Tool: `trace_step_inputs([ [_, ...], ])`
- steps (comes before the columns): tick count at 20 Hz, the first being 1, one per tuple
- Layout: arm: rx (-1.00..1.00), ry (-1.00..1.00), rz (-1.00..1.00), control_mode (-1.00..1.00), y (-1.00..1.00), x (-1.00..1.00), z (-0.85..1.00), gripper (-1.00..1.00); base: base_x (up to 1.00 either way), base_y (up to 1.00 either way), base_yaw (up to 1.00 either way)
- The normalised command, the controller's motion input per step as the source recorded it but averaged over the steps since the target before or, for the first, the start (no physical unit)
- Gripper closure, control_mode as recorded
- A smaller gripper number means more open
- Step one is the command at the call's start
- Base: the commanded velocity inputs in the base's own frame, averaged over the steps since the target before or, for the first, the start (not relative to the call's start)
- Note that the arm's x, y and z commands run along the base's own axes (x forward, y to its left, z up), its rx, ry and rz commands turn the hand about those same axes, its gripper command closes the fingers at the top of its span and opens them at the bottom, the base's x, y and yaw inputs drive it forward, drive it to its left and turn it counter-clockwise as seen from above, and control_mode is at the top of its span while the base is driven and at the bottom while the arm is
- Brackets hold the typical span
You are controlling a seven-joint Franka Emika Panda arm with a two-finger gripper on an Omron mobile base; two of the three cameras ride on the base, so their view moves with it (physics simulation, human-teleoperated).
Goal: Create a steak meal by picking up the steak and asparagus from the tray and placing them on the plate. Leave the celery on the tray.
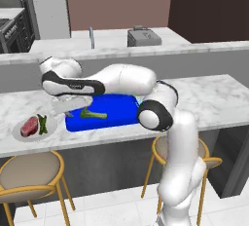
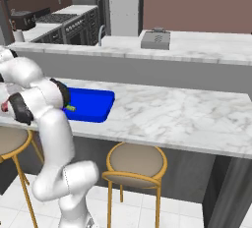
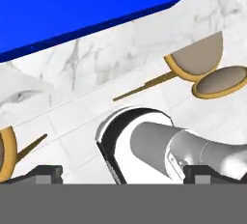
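Steak [image 1: 29, 125]: red-pink slab lying on the plate, on its left half, at the left end of the marble counter.
Gripper [image 3: 120, 174]: two dark fingertips at the bottom corners of the hand view, set far apart, nothing between them; spread wide and empty. In the left base view, hand poised above the counter between plate and tray, pale and partly blurred against the marble.
Asparagus [image 1: 42, 123]: dark green sticks on the plate, just right of the steak and touching or nearly touching it.
Plate [image 1: 19, 135]: round white-grey dish near the front edge of the counter, left of the tray and apart from it.
Celery [image 1: 93, 115]: light green stalk lying flat on the tray, toward its front left part; seen at the top edge of the hand view as a green piece with a pale end.
Tray [image 1: 116, 118]: bright blue, rectangular, in the middle of the counter, partly hidden behind the white arm.
Counter [image 1: 219, 98]: long white marble top, bare to the right of the tray.
Stools [image 1: 29, 171]: round tan seats on gold frames, standing in front of the counter.
Back counter [image 1: 112, 42]: behind, carrying a grey box-shaped appliance [image 1: 144, 37].
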Motion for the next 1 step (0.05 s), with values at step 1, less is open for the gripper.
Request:
trace_step_inputs([
  [1, 0.44, -0.47, 0.00, -1.00, -1.00, -0.74, -0.21, -1.00, 0.00, 0.00, 0.00],
])
